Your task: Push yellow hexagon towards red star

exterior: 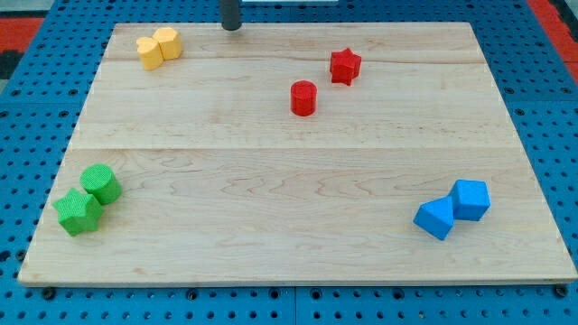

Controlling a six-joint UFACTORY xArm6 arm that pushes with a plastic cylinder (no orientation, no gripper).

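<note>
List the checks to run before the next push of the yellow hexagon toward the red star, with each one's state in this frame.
1. My tip in view: ok, at the view's top edge.
2. Tip touching the yellow hexagon: not ok, it stands apart to its right.
3. Tip on the hexagon's far side from the red star: not ok.
4. Hexagon free of neighbours: not ok, a second yellow block touches it.
5. Straight path to the star: ok, the red cylinder sits below the line.
</note>
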